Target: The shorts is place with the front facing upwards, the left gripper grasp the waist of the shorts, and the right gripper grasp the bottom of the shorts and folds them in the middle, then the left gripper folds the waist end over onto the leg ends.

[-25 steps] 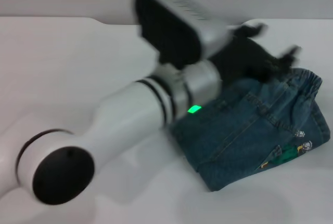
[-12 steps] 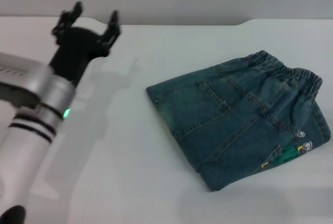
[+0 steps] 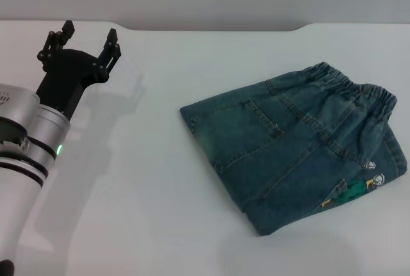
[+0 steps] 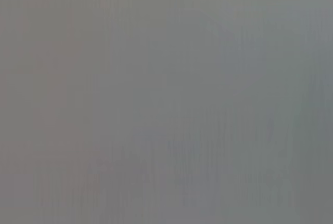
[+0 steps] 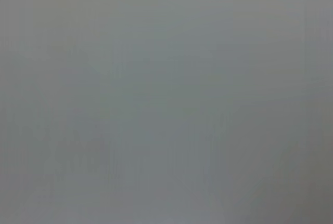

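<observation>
Head view: the teal-blue denim shorts point(image 3: 295, 145) lie folded, the black clawed left gripper point(image 3: 84, 41) empty, fingers spread, well apart. The springy gathered waist point(image 3: 349, 87) could creep back open, I judge.

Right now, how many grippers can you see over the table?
1. The left gripper is open at the table's far left, well apart from the folded shorts on the right. The right gripper is out of view; both wrist views show nothing.

Left claw point(image 3: 81, 39) raised at far left, prongs spread.
</observation>
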Robot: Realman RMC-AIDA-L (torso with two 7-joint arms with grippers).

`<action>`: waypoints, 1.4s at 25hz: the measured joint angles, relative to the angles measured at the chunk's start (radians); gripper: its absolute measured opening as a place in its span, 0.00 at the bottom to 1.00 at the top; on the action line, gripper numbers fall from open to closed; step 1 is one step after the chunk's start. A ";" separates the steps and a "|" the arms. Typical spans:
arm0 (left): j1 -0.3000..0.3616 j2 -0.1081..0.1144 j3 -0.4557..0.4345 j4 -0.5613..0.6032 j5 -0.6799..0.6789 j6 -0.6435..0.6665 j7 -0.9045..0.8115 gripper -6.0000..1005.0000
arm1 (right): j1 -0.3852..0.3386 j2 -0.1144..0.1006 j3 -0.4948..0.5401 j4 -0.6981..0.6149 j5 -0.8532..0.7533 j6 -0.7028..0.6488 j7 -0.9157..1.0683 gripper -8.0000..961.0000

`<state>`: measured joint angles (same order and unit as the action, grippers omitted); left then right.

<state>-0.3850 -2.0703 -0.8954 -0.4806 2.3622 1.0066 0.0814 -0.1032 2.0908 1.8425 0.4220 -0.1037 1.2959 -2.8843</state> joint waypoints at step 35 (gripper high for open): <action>0.039 0.001 0.018 0.003 0.002 0.020 -0.011 0.78 | 0.000 0.000 -0.065 -0.005 0.000 0.015 0.002 0.69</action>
<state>-0.3462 -2.0692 -0.8775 -0.4772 2.3640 1.0267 0.0708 -0.1027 2.0908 1.7778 0.4171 -0.1032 1.3104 -2.8820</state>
